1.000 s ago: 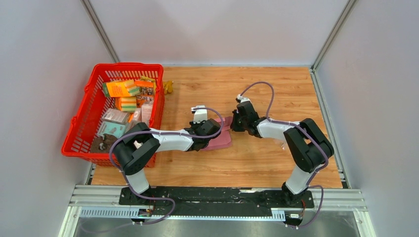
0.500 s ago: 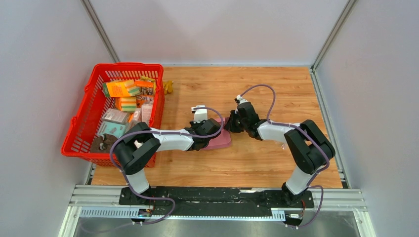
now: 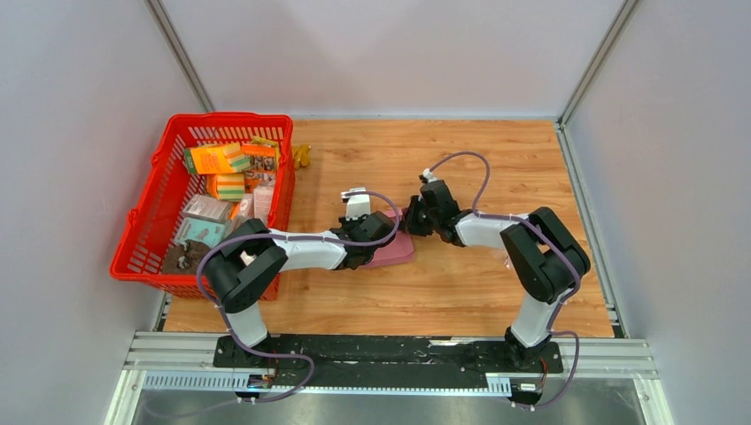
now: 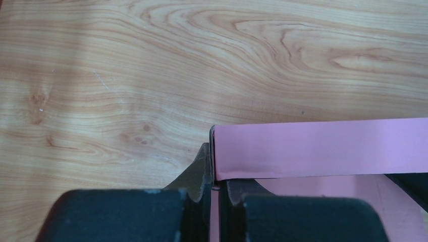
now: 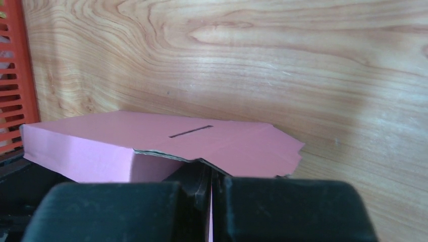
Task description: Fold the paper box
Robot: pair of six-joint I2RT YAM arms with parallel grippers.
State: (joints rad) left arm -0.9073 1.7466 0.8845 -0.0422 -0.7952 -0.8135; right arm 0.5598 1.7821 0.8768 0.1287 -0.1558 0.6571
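The pink paper box (image 3: 394,249) lies partly folded on the wooden table between my two arms. My left gripper (image 3: 379,227) is shut on its left wall; in the left wrist view the jaws (image 4: 214,179) pinch the end of an upright pink wall (image 4: 323,148). My right gripper (image 3: 412,221) is shut on the box's right side; in the right wrist view the jaws (image 5: 211,176) clamp pink card under a flap with a slit (image 5: 217,141). The two grippers nearly touch over the box.
A red plastic basket (image 3: 152,210) with several printed orange and grey packages stands at the left, and shows at the left edge of the right wrist view (image 5: 12,75). A small yellow object (image 3: 303,156) lies beside it. Grey walls enclose the table.
My right gripper has moved left toward the left gripper, pushing the box's right flap inward. The box looks narrower. The left arm has barely moved.
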